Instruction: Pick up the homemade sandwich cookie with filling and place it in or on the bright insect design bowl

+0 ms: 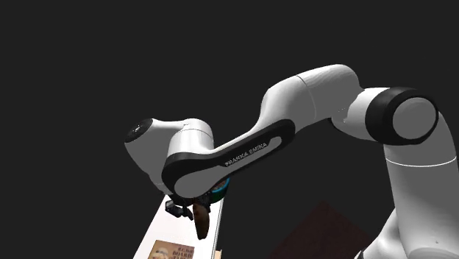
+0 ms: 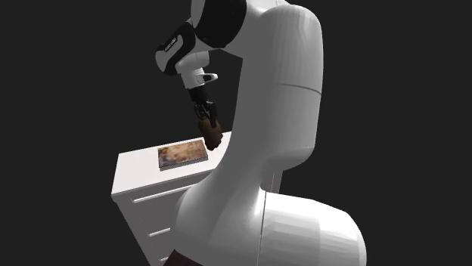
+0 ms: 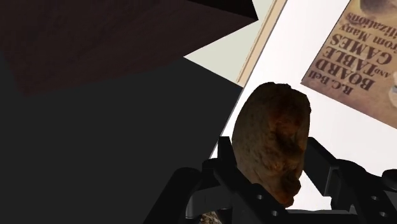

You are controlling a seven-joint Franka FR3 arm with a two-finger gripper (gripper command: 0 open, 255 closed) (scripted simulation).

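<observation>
Gripper (image 3: 270,167): black fingers closed on the sandwich cookie (image 3: 273,127), one finger on each flat face. The rounded edge sticks out past the fingertips. The shoulder view has the gripper (image 1: 193,212) with the cookie (image 1: 203,223) hanging below it. The second exterior view has the gripper (image 2: 206,117) and cookie (image 2: 211,136) pointing down.

Cookie location: over the top of a white drawer cabinet (image 2: 136,172), close to a corner of a book (image 2: 181,153) lying flat there. I cannot tell whether it is clear of the book.

Handling, my judgement:
- The cookie is brown, rough and crumbly-looking, so I take it as light and brittle.
- The filling is probably soft, so a hard squeeze could shear the halves.
- A hold across the two faces near the middle looks right to me.
- The rough crust should not slip.
- I would set it down gently and not drop it.

Writing:
- The arm link reads "FRANKA EMIKA" (image 1: 246,154).
- In the wrist view the book (image 3: 356,57) lies on the cabinet top (image 3: 289,57). Its cover reads "R.C. Bell", "BOARD AND TABLE GAMES", "from Many Civilizations".

A teal patch (image 1: 219,193) shows under the arm. It may be the bowl, but I cannot tell.
</observation>
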